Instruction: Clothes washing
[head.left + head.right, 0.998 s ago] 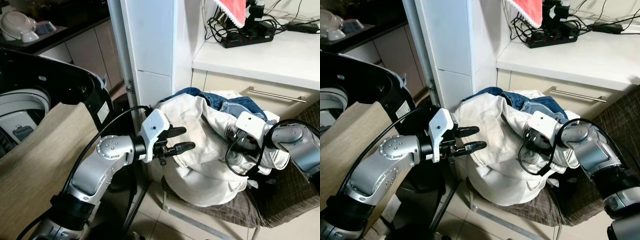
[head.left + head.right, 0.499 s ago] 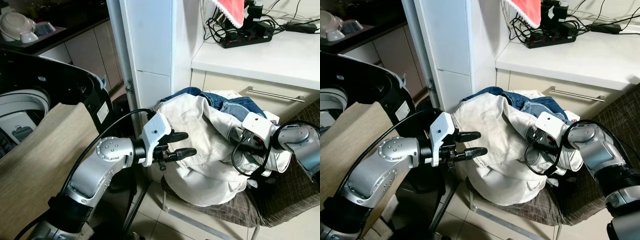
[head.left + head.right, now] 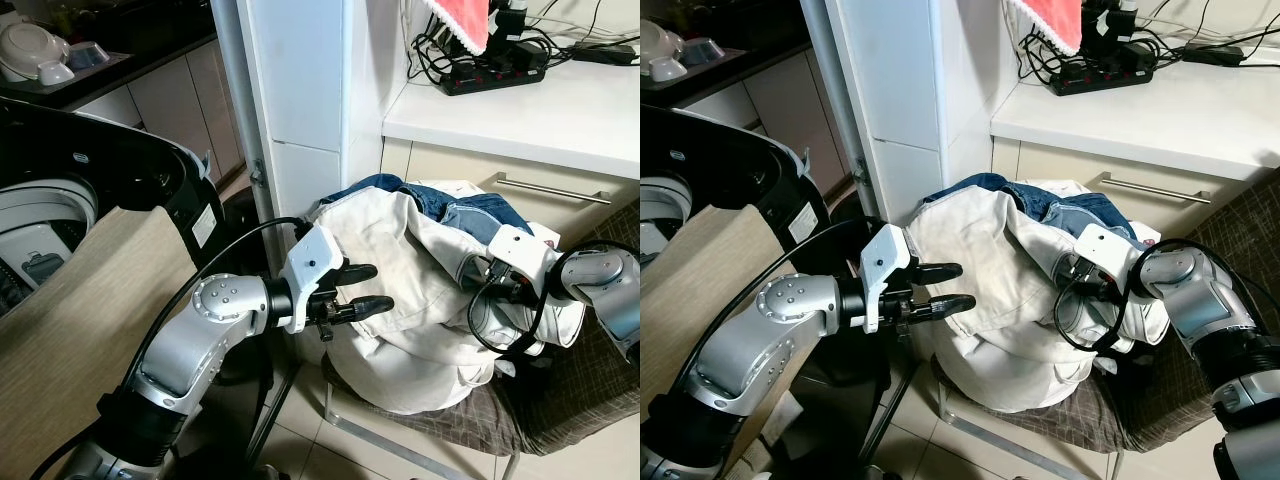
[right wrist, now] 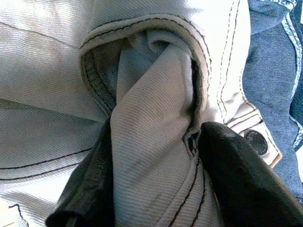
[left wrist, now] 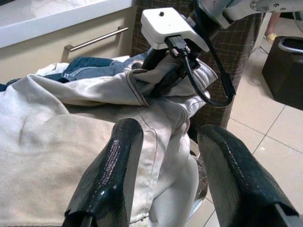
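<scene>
Cream denim, a jacket (image 3: pixel 400 290), lies heaped on a chair (image 3: pixel 560 400) over blue jeans (image 3: pixel 480 212), beside the open washing machine (image 3: pixel 60 215). The right hand (image 4: pixel 156 179) pinches a bunched fold of the jacket; the left hand (image 3: pixel 365 288) hovers with fingers parted at its near side. A pinch that small may slip, or lifting could drag the jeans to the floor.

**Clearance around the clothes pile**

We note the clothes pile (image 3: pixel 400 290) on the chair (image 3: pixel 560 400) is hemmed behind by the white pillar (image 3: pixel 300 90) and drawer front (image 3: pixel 500 170). Our left gripper (image 3: pixel 360 288) has open air on the pile's washer (image 3: pixel 60 220) side. Tiled floor (image 3: pixel 330 450) lies free below.
</scene>
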{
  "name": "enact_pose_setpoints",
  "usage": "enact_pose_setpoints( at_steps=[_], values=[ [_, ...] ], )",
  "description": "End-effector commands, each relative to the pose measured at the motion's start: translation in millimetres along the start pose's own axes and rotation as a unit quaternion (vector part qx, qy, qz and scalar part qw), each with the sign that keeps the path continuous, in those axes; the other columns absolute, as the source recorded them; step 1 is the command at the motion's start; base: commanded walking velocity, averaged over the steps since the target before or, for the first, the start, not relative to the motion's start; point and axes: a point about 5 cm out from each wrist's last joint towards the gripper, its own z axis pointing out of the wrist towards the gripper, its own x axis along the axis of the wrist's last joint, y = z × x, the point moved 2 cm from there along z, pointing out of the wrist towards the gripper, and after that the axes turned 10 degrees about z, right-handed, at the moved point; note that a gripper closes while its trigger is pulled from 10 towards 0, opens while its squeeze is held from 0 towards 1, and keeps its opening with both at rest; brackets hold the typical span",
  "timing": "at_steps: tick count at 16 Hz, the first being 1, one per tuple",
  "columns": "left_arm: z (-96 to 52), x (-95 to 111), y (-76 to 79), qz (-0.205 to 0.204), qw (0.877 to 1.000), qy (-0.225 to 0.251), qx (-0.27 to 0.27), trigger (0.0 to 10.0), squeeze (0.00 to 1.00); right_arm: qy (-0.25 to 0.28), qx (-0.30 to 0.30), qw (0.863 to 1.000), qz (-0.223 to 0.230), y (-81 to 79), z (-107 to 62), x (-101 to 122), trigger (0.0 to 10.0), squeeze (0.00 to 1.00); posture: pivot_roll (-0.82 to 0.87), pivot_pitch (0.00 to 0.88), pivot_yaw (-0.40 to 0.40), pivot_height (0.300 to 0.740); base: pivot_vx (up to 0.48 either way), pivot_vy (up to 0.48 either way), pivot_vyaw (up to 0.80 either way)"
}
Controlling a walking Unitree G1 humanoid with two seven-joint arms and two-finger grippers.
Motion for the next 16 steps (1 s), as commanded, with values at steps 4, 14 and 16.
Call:
enact_pose_setpoints(
  at_steps=[4, 14, 16],
  values=[
    [-0.3, 2.8, -2.2, 0.012, 1.0, -0.003, 0.009, 10.0, 0.0, 0.001, 0.001, 1.0, 0.021, 3.8, -2.2, -0.6, 0.0, 0.0, -0.13, 0.0, 0.077, 0.74, 0.0, 0.0, 0.0],
    [5.7, 22.2, -32.5, 0.014, 0.993, 0.043, 0.105, 10.0, 0.0, 0.143, 0.015, 0.98, 0.134, 17.0, -32.7, 22.1, 0.0, 0.0, -0.13, 0.0, 0.079, 0.74, 0.0, 0.0, 0.0],
    [7.7, 36.8, -41.4, 0.014, 0.988, 0.081, 0.134, 10.0, 0.0, 0.258, 0.074, 0.959, 0.096, 7.4, -57.1, 42.6, 0.0, 0.0, -0.13, 0.0, 0.076, 0.74, 0.0, 0.0, 0.0]
  ],
)
